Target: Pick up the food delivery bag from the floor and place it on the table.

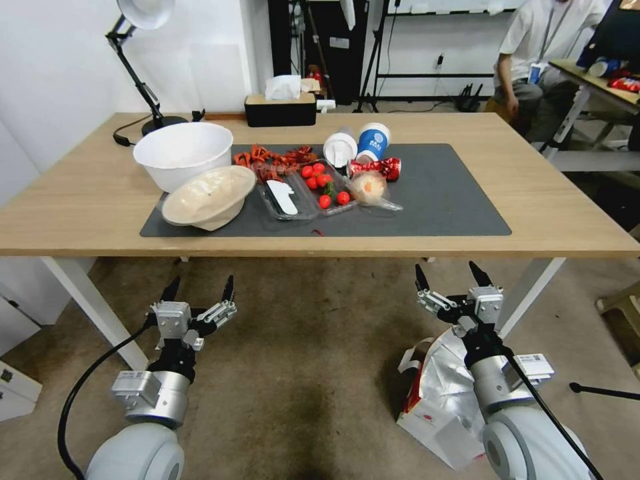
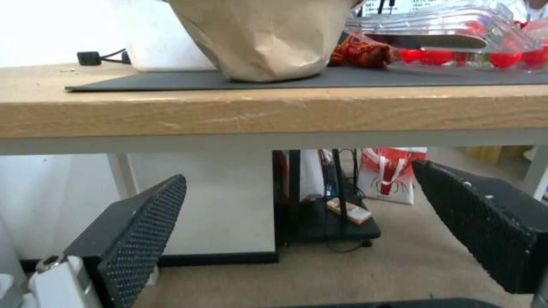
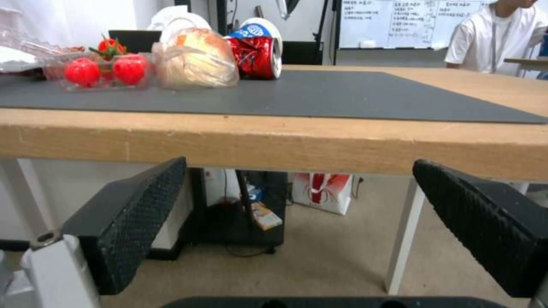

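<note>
The food delivery bag (image 1: 437, 400) lies on the carpet at the lower right, white with a red side panel, white handles and crumpled silver foil showing at its open top. My right arm crosses over it and hides part of it. My right gripper (image 1: 447, 273) is open and empty, held above and beyond the bag, just below the front edge of the table (image 1: 547, 207). My left gripper (image 1: 202, 283) is open and empty too, level with it on the left, over bare carpet. Both wrist views look at the table's front edge past open fingers (image 2: 143, 231) (image 3: 137, 214).
The dark grey mat (image 1: 440, 193) carries a white bowl (image 1: 183, 155), a paper bowl (image 1: 210, 197), clear trays of tomatoes (image 1: 325, 187), cups (image 1: 372, 141) and snacks on its left half and just right of centre. White table legs (image 1: 530, 293) stand either side. A red-and-white bag (image 3: 321, 190) stands beyond the table.
</note>
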Motion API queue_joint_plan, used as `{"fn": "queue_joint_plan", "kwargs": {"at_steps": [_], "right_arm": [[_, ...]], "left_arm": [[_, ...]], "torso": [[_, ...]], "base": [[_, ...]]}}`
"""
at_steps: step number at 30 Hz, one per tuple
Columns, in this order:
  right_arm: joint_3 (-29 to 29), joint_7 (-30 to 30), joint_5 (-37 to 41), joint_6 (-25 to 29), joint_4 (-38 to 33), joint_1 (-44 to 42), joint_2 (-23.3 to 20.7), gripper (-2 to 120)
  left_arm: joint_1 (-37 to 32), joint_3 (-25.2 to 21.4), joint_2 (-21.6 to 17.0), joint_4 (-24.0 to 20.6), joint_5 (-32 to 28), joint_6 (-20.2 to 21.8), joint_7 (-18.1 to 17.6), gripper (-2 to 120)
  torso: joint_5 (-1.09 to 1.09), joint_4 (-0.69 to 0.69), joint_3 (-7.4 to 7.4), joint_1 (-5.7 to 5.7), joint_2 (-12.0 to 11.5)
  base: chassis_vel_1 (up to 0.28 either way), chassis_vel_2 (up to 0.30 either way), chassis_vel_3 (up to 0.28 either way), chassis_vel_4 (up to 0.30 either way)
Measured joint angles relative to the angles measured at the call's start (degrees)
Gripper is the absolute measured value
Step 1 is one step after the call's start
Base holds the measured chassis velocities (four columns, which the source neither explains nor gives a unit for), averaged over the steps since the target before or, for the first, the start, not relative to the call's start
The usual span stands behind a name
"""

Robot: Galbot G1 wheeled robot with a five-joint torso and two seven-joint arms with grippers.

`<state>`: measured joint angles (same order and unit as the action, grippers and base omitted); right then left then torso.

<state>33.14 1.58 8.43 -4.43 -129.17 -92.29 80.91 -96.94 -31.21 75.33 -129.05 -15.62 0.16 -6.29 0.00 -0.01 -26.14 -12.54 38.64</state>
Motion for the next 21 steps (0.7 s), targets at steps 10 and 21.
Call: {"fn": "queue_joint_plan", "kwargs": {"at_steps": [10, 21], "right_arm": [[0.0, -0.6, 0.3, 0.4, 0.0, 0.2, 0.1, 100], [0.1, -0.7, 0.5, 0.7, -0.1, 0.0, 0.3, 100]], "left_arm": [[-0.5, 0.1, 0.2, -0.2, 0.3, -0.1, 0.2, 99], [-0.8, 0.0, 0.2, -0.2, 1.0, -0.4, 0.5, 98]], "torso": [[0.00, 0.00, 1.37, 0.90, -2.3], [0.00, 0.00, 2.92, 1.93, -4.8]], "base": [[0.000, 0.000, 0.000, 0.000], [0.000, 0.000, 0.000, 0.000]]}}
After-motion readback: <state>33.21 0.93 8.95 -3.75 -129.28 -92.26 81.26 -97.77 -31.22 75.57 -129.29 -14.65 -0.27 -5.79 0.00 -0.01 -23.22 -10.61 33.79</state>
